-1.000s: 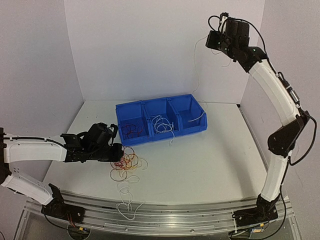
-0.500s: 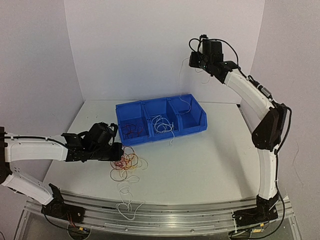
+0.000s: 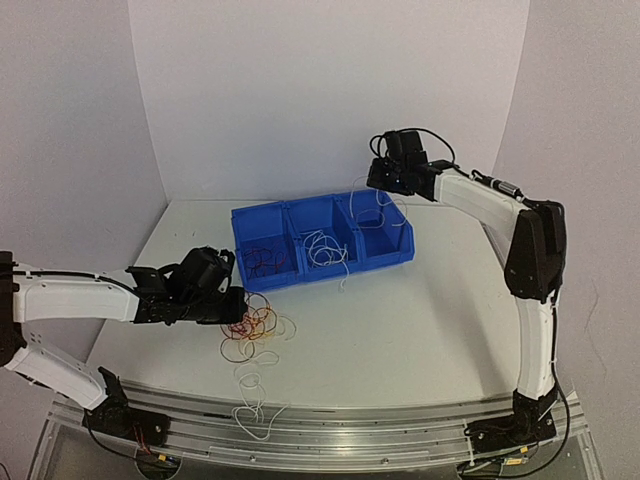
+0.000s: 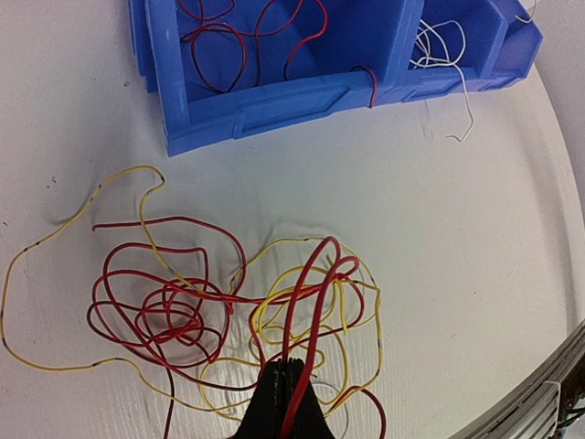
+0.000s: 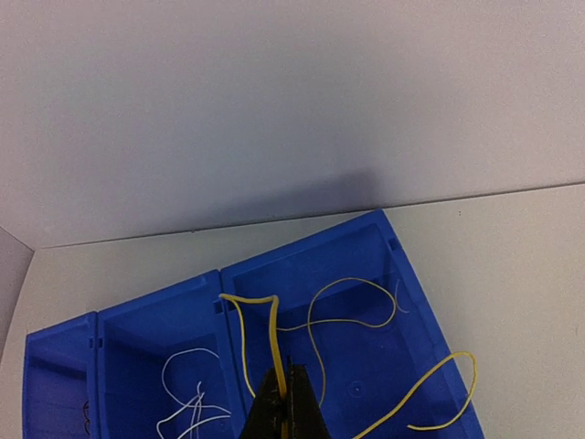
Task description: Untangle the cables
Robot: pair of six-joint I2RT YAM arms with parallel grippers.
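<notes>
Above the right compartment of the blue plastic bin [image 3: 385, 255] we pinch a thin yellow cable [image 5: 315, 322] in the right tool [image 5: 283, 402]; before the bin, the left tool [image 4: 288, 384] clamps a red cable [image 4: 306, 302] in the unsorted tangle [image 4: 183, 311].

I see a loose tangle of dark red and yellow cables [image 3: 255, 325] toward the table's [image 3: 420, 320] near-left corner and a curly white cable [image 3: 250, 405] by its near edge. In the blue bin [image 3: 300, 275], red cables [image 3: 262, 262] lie left, white cables [image 3: 325, 250] middle, and a yellow cable [image 5: 274, 320] drapes into the right.
</notes>
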